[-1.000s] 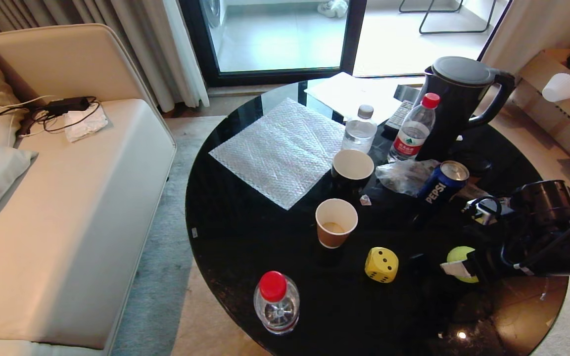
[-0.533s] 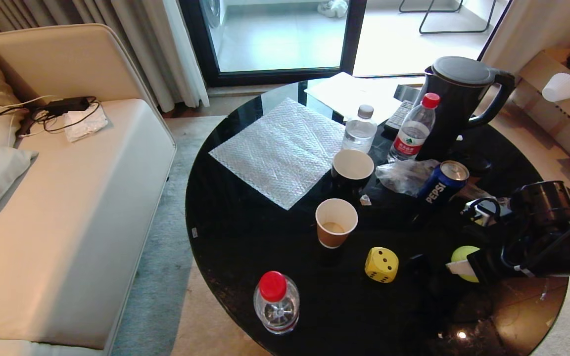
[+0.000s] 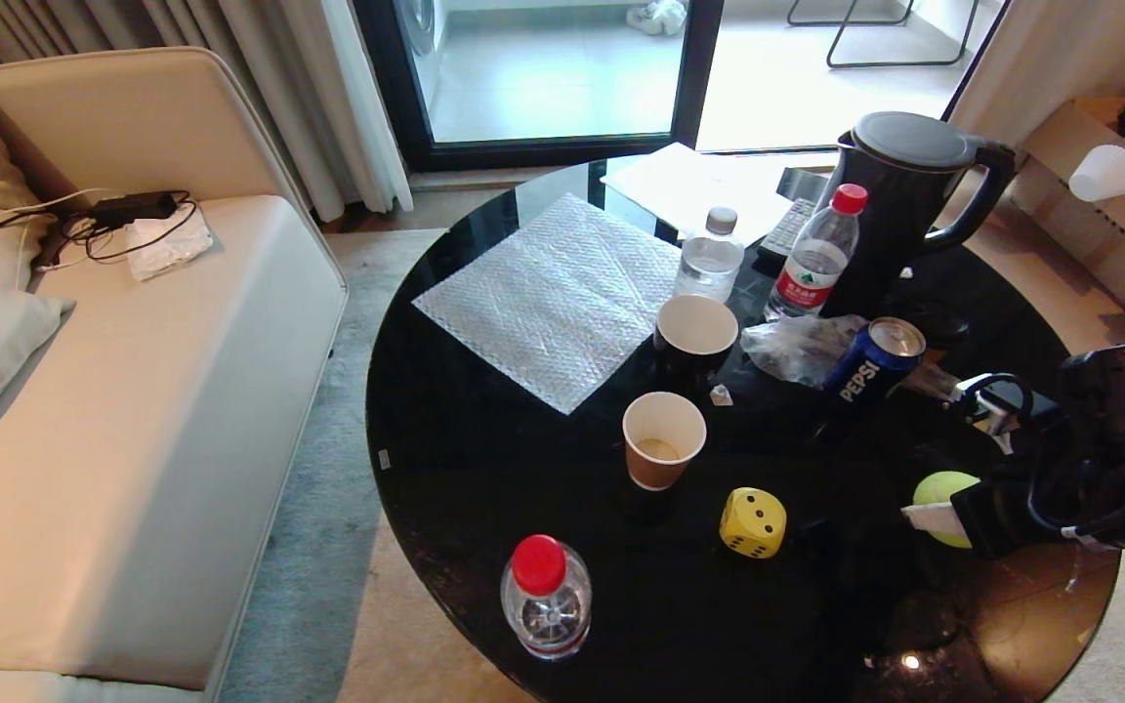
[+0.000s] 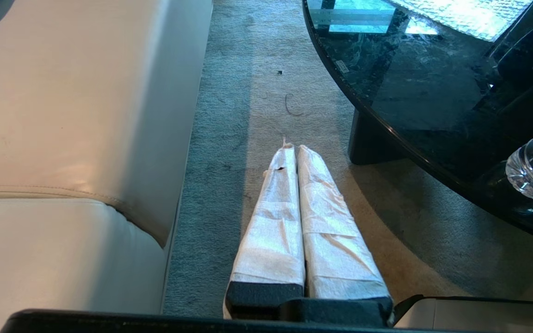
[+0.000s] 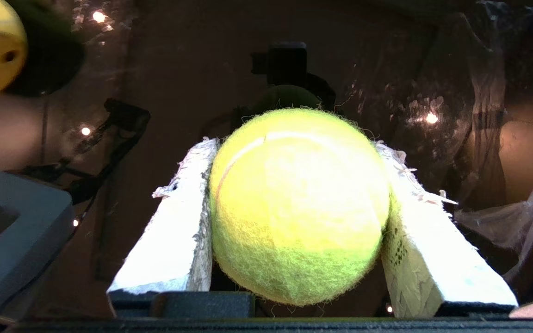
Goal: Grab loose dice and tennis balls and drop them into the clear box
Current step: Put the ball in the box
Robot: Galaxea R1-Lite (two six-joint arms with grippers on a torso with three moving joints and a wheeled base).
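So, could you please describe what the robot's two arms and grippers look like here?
The right gripper has two flat, wedge-shaped fingers wrapped in white, frayed tape, set on a black base. The right arm is black and bulky, with a round housing and looping black cables. The left gripper has matching long fingers in wrinkled white wrap on a black mount.

A blue can (image 3: pixel 873 369) on the black table (image 3: pixel 484 459) reads "PEPSI" in white letters. The bottle's (image 3: pixel 814 256) red label is illegible.
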